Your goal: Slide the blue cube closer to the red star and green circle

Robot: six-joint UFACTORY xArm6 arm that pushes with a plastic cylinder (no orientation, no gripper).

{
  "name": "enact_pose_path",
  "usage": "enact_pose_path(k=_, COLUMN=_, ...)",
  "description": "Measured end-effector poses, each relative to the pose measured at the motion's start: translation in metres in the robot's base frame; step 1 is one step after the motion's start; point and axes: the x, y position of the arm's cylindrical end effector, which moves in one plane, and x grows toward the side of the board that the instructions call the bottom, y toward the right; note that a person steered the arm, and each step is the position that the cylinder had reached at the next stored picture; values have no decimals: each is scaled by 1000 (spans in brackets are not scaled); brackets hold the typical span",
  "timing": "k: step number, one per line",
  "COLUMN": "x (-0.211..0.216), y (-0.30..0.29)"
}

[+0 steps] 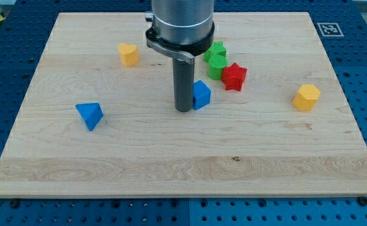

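The blue cube (202, 94) sits near the middle of the wooden board (183, 163). My tip (183, 109) rests against the cube's left side. The red star (234, 76) lies just up and to the right of the cube, a small gap between them. The green circle (217, 64) touches the red star's upper left, with a green star (217, 50) right behind it toward the view's top, partly hidden by the arm.
A blue triangular block (90, 115) lies at the view's left. A yellow heart-like block (128, 54) sits at the upper left. A yellow hexagonal block (306, 97) sits at the right. The arm's grey body (181, 22) hangs over the board's top centre.
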Motion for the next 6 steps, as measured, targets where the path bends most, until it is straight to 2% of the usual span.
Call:
enact_pose_path(k=3, x=-23, y=22)
enact_pose_path(k=6, x=-17, y=17)
